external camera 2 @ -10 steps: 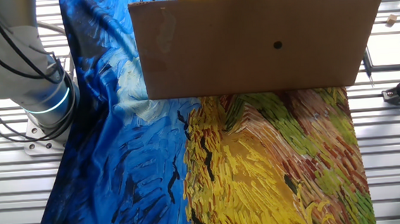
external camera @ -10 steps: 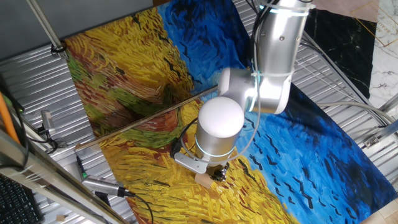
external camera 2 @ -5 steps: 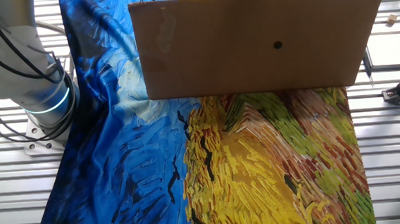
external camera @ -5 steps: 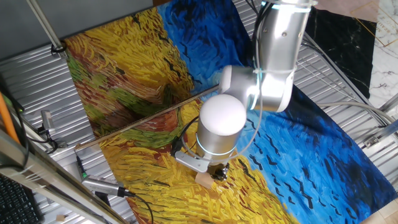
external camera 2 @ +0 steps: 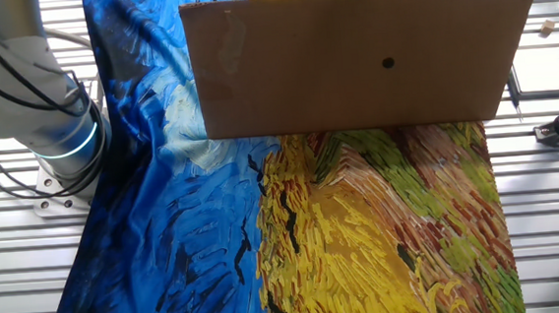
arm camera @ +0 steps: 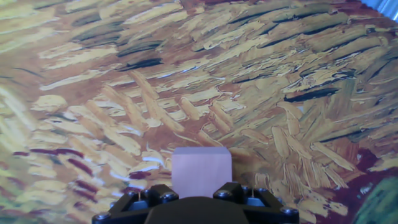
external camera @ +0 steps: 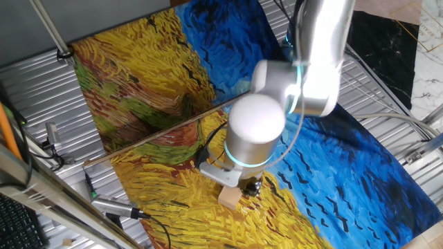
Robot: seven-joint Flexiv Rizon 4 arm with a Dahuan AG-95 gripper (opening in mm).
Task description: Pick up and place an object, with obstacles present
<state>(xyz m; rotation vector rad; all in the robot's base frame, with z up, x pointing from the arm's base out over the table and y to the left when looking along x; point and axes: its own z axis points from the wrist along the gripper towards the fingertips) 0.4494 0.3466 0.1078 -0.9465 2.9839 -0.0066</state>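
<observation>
Gripper (external camera: 248, 191): sitting low under the arm's wrist, on the near side of the cardboard panel; in the hand view its dark jaw housing is showing above the cube, but whether the jaws are holding it is hard to judge, as the finger pads themselves are not showing.
Cube (arm camera: 201, 172): sitting at the jaws, its pale top face plain; in one fixed view the cube (external camera: 230, 198) is showing just below the gripper, and contact with the painted cloth (external camera: 152, 69) is hard to judge.
Panel's top edge: running straight across the cloth, behind the gripper and apart from the cube.
Cardboard panel (external camera 2: 357, 60): blocking the other fixed view, so little of the cube is showing there.
Done, as a judgement: the gripper has reached the cube; whether the cube is held or set down is hard to judge.
Left, as a judgement: hard to judge, as it depends on whether the cube is held; no target spot is marked.
</observation>
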